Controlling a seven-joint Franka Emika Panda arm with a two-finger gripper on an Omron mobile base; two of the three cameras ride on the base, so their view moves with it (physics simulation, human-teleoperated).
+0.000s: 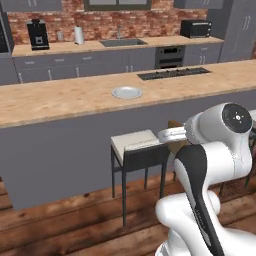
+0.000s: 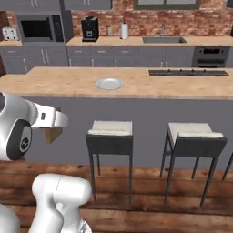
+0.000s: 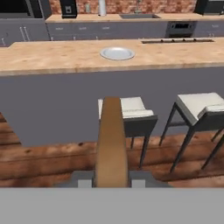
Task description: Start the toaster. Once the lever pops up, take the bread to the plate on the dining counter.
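So the bread [image 3: 111,140] sits edge-on between the gripper [image 3: 112,181] fingers, sticking out ahead of them, and they look closed on its lower end, though their tips are mostly hidden. Toast is light and stiff but crumbly, so I'd pinch the flat faces gently. It's held low in front of the counter [image 3: 52,57]; the plate [image 3: 117,53] waits on top.
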